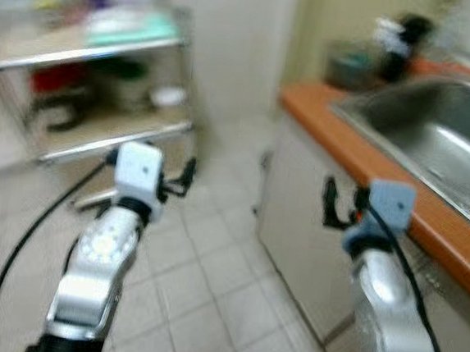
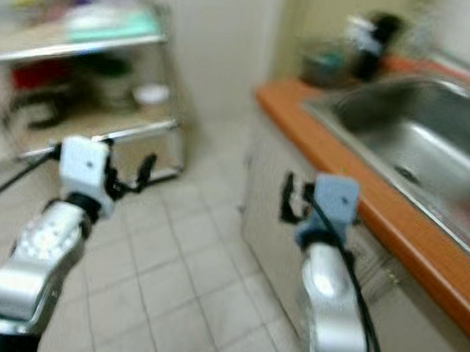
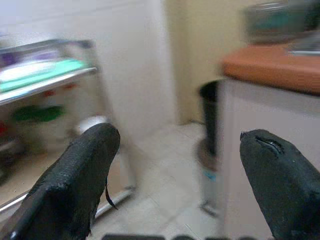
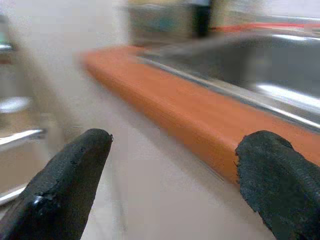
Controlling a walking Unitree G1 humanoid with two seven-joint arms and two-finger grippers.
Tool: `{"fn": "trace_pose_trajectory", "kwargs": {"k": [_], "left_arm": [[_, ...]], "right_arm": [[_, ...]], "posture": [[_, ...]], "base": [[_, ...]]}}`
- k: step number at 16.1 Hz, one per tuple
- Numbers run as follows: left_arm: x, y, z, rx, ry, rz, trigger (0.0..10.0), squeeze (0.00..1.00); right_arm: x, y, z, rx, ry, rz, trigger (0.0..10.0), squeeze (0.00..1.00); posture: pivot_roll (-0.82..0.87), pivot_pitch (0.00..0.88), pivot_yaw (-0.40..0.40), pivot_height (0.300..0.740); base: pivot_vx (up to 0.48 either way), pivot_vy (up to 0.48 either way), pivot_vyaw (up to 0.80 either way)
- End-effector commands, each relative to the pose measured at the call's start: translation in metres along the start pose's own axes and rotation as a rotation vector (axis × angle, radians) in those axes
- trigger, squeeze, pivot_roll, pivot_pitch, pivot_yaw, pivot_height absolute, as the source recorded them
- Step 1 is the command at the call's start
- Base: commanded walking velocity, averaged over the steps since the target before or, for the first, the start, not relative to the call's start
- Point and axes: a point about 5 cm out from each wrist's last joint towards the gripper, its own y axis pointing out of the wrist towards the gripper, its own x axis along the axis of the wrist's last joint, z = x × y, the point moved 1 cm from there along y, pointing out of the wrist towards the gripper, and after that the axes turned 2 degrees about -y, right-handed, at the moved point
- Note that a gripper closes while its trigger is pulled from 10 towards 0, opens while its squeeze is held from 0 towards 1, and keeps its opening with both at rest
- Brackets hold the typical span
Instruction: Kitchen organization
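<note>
I'm reading a blurred head view, so I judge the robot is mid-walk or mid-turn with nothing in hand. My left gripper (image 1: 177, 181) sits left of centre in the frame, held out over the tiled floor (image 1: 210, 273), and its wrist view shows both fingers (image 3: 80, 175) spread wide apart with nothing between them. My right gripper (image 1: 337, 208) is right of centre, just beside the pale cabinet front (image 1: 296, 231) under the counter; its fingers (image 4: 65, 185) are likewise released and empty.

The task names no single item, so the likely targets are spread out. A wire shelving rack (image 1: 98, 49) fills the upper left, loaded with smeared coloured things I can't identify, plus a white bowl-like shape (image 1: 169, 96) on its lower shelf. The stainless sink (image 1: 437, 128) is sunk in the orange countertop (image 1: 367, 167) on the right, with a dark bottle-like object (image 1: 404, 44) and a greyish container (image 1: 351, 67) in the upper right corner behind it.

My worry is the right arm: it rides close to the counter edge, and a further turn toward the sink could knock the wrist or snag its cable on the lip. The blur also means any reach planned now would be poorly aimed. A dark bin (image 3: 210, 117) stands on the floor by the cabinet end, a collision risk while walking.
</note>
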Motion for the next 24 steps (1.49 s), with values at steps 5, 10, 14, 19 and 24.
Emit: {"fn": "trace_pose_trajectory", "kwargs": {"k": [5,10,14,19,24], "left_arm": [[-0.008,-0.004,0.004,0.004,-0.020,0.032,10.0,0.00],[-0.018,-0.010,0.001,-0.001,-0.003,0.049,10.0,0.00],[-0.019,-0.008,-0.002,-0.002,0.021,0.048,10.0,0.00],[-0.021,-0.007,-0.002,-0.008,0.016,0.049,10.0,0.00],[-0.023,-0.005,-0.004,-0.013,0.011,0.050,10.0,0.00]], "right_arm": [[0.002,0.001,-0.002,-0.011,-0.011,-0.014,10.0,1.00],[-0.006,-0.001,-0.006,-0.028,-0.015,0.025,10.0,1.00],[-0.009,-0.004,-0.006,-0.023,0.007,0.030,10.0,1.00],[-0.010,-0.002,-0.008,-0.042,0.024,0.022,10.0,1.00],[-0.013,-0.002,-0.007,-0.039,0.011,0.035,10.0,1.00]], "posture": [[-0.13,0.000,0.071,0.740],[-0.13,0.000,0.062,0.740],[-0.13,0.000,0.063,0.740],[-0.13,0.000,0.071,0.740],[-0.14,0.000,0.070,0.740]], "base": [[0.000,0.000,-0.77],[0.000,0.000,-0.79],[0.000,0.000,-0.80],[0.000,0.000,-0.80],[0.000,0.000,-0.80]]}}
